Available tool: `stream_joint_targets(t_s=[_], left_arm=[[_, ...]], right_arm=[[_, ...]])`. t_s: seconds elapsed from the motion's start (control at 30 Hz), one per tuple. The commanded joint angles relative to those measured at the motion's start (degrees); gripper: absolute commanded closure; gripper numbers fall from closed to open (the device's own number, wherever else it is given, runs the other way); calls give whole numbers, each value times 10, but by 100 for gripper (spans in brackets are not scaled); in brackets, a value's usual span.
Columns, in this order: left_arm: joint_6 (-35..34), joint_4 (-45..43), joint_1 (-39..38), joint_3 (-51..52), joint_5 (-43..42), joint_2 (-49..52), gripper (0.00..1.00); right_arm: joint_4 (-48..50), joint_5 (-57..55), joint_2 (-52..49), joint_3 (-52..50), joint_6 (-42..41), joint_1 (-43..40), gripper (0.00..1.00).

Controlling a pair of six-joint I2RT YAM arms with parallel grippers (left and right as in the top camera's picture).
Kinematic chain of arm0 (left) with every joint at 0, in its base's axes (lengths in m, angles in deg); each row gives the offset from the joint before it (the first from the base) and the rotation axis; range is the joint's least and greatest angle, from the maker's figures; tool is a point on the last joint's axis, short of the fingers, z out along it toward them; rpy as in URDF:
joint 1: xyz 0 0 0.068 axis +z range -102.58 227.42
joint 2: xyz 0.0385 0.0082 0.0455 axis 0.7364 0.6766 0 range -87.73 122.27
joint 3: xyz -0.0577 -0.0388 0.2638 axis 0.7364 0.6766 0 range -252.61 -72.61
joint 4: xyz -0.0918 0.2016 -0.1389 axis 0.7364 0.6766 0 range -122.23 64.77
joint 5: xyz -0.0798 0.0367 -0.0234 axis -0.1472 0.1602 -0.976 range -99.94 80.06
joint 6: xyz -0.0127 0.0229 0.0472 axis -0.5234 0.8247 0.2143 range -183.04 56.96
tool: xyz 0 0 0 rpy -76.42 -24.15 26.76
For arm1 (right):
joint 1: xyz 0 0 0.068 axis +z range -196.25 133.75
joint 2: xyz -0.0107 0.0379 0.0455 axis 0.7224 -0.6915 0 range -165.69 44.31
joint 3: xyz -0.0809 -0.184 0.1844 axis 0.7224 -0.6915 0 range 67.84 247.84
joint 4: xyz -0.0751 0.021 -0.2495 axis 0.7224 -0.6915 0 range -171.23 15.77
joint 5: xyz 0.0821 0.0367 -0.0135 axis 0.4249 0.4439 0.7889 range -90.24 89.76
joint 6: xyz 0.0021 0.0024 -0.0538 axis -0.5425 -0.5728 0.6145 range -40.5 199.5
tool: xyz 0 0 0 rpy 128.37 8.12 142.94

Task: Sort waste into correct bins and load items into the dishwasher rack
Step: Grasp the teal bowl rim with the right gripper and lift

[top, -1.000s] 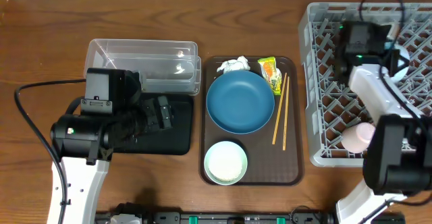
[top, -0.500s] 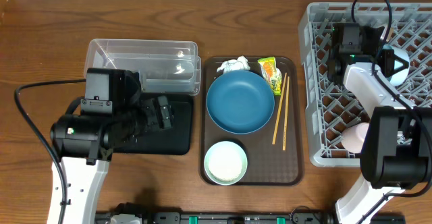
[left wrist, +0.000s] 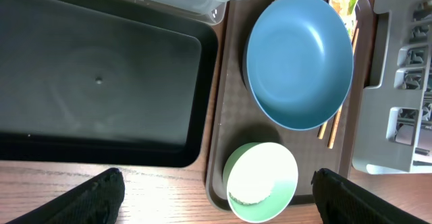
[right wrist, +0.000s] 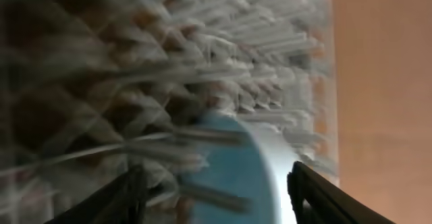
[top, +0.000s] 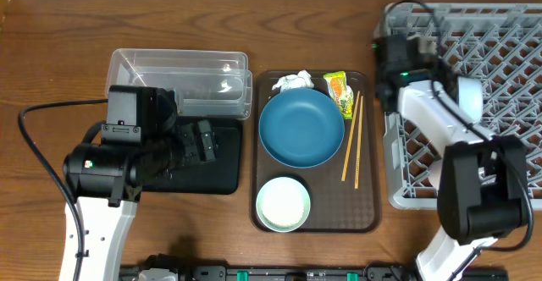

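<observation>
At far left the left gripper hangs over the shallow black tray, its jaws wide apart and holding nothing. Behind the black tray sits the clear tub. In the middle lies the brown serving tray. At its far edge the crumpled tissue is squeezed between the serving tray's rim and the dark-blue bowl. It looks soft and nearly weightless, best pinched from above at its raised crown. The pale green bowl sits nearest the robot; it looks rigid and smooth, so its rim is the likely grip. To the right, the snack wrapper lies flat, probably thin and slippery, touching or almost touching the wooden chopsticks, which may roll if nudged. Room there is narrow: the dishwasher rack stands just beside the serving tray. The light-blue bowl rests among the rack's pegs. The right gripper is above the rack's left wall, jaws apart; the blurred wrist view shows nothing clamped.
</observation>
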State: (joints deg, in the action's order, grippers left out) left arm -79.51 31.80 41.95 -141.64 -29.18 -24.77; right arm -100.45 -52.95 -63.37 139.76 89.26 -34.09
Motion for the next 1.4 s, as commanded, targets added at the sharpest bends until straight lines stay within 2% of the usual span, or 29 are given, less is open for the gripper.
stream_joint_targets(t_s=[0.0,0.1,0.2,0.3,0.37,0.53,0.67,0.87,0.9,1.03,1.23,1.37], left_arm=[[4,0,-1,-6,5,-1,9],[4,0,-1,-6,5,-1,9],[4,0,-1,-6,5,-1,9],[4,0,-1,-6,5,-1,9],[4,0,-1,-6,5,-1,9],[4,0,-1,-6,5,-1,9],[4,0,-1,-6,5,-1,9],[4,0,-1,-6,5,-1,9],[4,0,-1,-6,5,-1,9],[4,0,-1,-6,5,-1,9],[4,0,-1,-6,5,-1,9],[3,0,-1,-6,5,-1,9]], right_arm=[[-7,161,64,1,-21,26,32],[-22,267,112,1,-40,47,31],[-46,409,146,1,-87,64,35],[-75,564,147,0,-150,81,37],[-102,612,132,0,-193,94,39],[-172,588,69,0,-301,111,41],[-186,581,15,0,-334,107,48],[-210,581,-3,0,-326,91,96],[-212,581,2,0,-321,89,99],[-222,562,38,0,-309,78,99],[-226,450,160,0,-283,49,99],[-200,256,252,0,-279,43,99]])
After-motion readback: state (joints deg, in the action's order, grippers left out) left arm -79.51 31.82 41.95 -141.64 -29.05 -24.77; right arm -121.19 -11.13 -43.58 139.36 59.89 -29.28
